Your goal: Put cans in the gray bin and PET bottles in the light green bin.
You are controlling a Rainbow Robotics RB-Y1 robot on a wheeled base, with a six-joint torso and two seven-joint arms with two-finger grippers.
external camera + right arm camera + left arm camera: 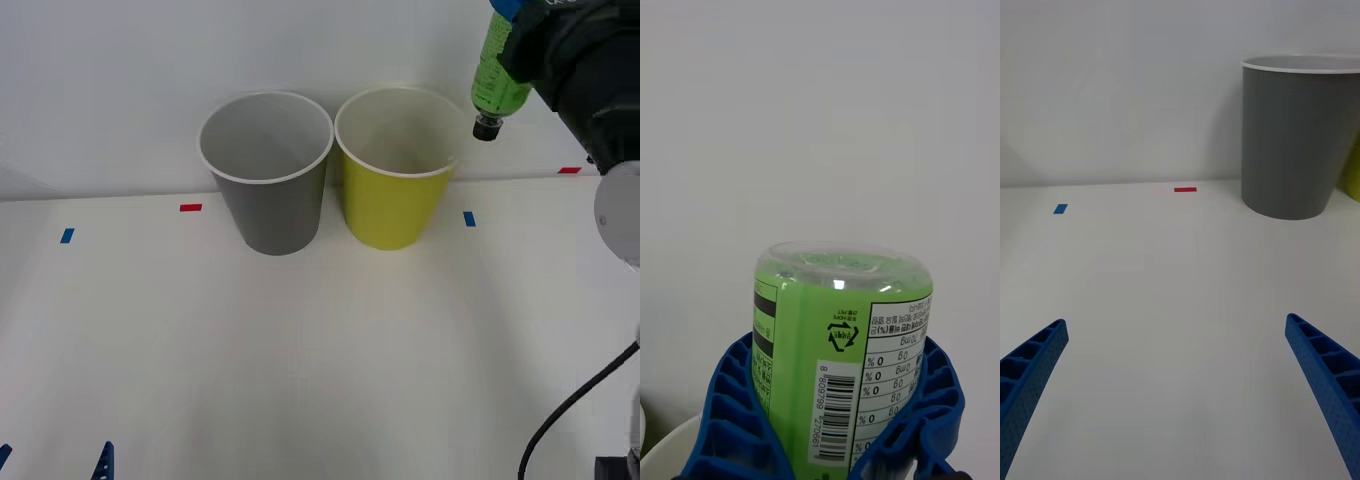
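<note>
My right gripper is high at the far right, shut on the PET bottle, which hangs cap down just right of and above the light green bin's rim. The wrist view has the blue fingers clamped on both sides of the PET bottle, whose clear base faces the camera. The gray bin stands left of the green one, touching or nearly so; both look bare inside. My left gripper rests open low over the near left of the table, with the gray bin ahead of it.
Small tape marks dot the white table: red and blue at the left, blue and red at the right. A black cable hangs at the right edge. A white wall stands behind the bins.
</note>
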